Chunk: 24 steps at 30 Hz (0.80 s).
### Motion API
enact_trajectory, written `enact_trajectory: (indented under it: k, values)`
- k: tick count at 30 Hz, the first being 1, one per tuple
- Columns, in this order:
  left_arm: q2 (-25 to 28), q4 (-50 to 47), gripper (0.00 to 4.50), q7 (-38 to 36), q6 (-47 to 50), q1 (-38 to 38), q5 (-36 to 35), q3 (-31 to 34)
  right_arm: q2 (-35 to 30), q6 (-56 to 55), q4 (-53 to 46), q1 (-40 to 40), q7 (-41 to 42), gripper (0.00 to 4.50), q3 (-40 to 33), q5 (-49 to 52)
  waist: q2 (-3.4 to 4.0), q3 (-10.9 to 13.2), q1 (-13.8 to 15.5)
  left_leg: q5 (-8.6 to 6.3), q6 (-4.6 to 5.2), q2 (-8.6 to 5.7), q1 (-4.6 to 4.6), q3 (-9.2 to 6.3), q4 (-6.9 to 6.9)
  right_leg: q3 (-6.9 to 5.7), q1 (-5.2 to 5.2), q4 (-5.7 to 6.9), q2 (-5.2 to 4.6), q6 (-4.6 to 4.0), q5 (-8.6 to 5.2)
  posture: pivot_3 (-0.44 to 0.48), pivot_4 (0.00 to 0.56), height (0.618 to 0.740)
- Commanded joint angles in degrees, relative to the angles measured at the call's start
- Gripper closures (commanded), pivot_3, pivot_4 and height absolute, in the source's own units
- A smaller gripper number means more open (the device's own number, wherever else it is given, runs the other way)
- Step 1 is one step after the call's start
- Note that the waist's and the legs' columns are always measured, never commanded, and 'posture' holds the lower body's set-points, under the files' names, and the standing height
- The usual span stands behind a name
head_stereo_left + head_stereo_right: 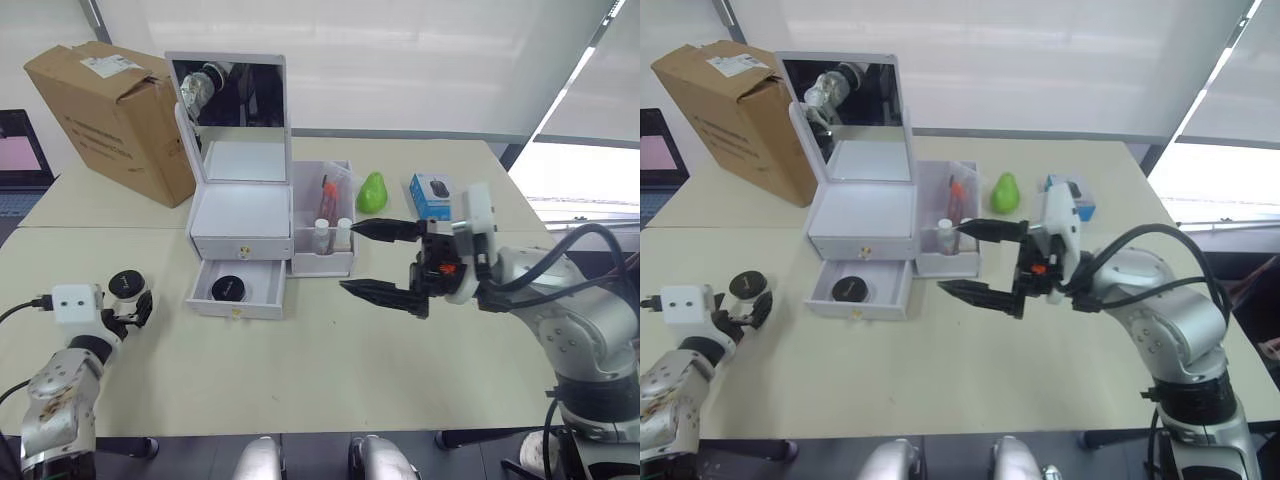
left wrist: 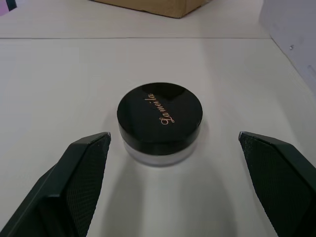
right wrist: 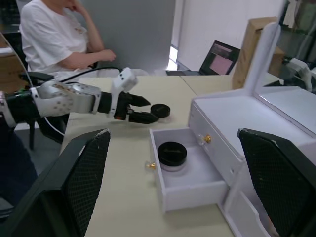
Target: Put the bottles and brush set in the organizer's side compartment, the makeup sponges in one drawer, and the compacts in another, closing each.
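Left gripper (image 2: pixel 173 185) is spread wide on either side of a black-lidded compact (image 2: pixel 160 118) standing on the bench (image 1: pixel 330 370), without touching it. Right gripper (image 1: pixel 383 260) hangs wide and empty in front of the white organizer (image 1: pixel 241 215), just beside its side compartment (image 1: pixel 322 262). Two white-capped bottles (image 1: pixel 332 234) stand there, their lower parts hidden by the wall; a red item behind them is hard to make out. Two compacts are in view: the second compact (image 1: pixel 230 288) sits in the open lower drawer (image 1: pixel 238 291). The upper drawer is shut. Beyond stand a cardboard box (image 1: pixel 115 115), a green pear (image 1: pixel 372 192) and a blue box (image 1: pixel 431 194). A seated person (image 3: pixel 59 37) appears in the right wrist view.
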Motion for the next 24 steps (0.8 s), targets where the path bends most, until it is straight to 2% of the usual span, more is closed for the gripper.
enact_trajectory:
  k: [1, 6, 11, 14, 17, 24]
  values:
    - [1.95, 4.69, 0.03, 0.64, -1.01, -4.44, 2.69, -1.86, 1.61, -0.94, -0.24, -2.15, -0.88, 0.00, 0.86, -1.10, -0.03, -0.01, 0.00, 0.00, 0.00, 0.00, 0.01, 0.00, 0.01, 0.00, 0.01, 0.01, 0.00, -0.04, 0.04, 0.000, 0.150, 0.740]
    - [2.26, 10.78, 0.03, 2.56, -1.62, -10.04, 3.50, -1.97, 3.10, -1.53, 0.15, -2.40, -0.79, 0.00, 2.22, -2.90, -0.08, -0.05, -0.16, 0.00, 0.00, 0.01, 0.01, -0.02, 0.01, -0.04, 0.00, 0.02, 0.01, 0.15, 0.21, 0.000, 0.150, 0.740]
    - [1.19, 10.90, 0.03, 2.87, -2.58, -11.20, 2.29, -0.87, 3.76, -1.75, 0.34, -2.47, -0.80, 0.00, 2.40, -3.87, -0.12, -0.07, -0.60, 0.01, 0.01, 0.02, 0.02, -0.01, 0.02, -0.04, 0.00, 0.03, 0.02, 0.05, 0.40, 0.000, 0.150, 0.740]
    - [1.36, 10.71, 0.63, 2.80, -2.97, -10.95, 2.41, -0.73, 3.99, -1.74, 0.47, -2.30, -0.65, 0.00, 2.41, -4.31, -0.12, -0.07, -0.60, 0.01, 0.01, 0.03, 0.03, -0.02, 0.02, -0.04, -0.01, 0.03, 0.03, 0.05, 0.42, 0.000, 0.150, 0.740]
    - [1.33, 10.10, 1.57, 3.00, -3.19, -10.76, 2.16, -0.21, 4.11, -1.89, 0.68, -2.02, -0.44, 0.00, 2.46, -4.82, -0.11, -0.07, -0.52, 0.01, 0.01, 0.02, 0.02, -0.01, 0.02, -0.05, 0.00, 0.02, 0.00, 0.04, 0.41, 0.000, 0.150, 0.740]
    - [1.43, 4.74, 1.59, 1.95, -4.89, -9.37, 0.75, 0.68, 4.86, -1.72, 0.81, -1.58, -0.24, 0.00, 2.83, -5.48, -0.10, -0.06, -0.61, 0.01, 0.01, 0.03, 0.02, -0.01, 0.02, -0.04, -0.01, 0.03, 0.01, 0.05, 0.42, 0.000, 0.150, 0.740]
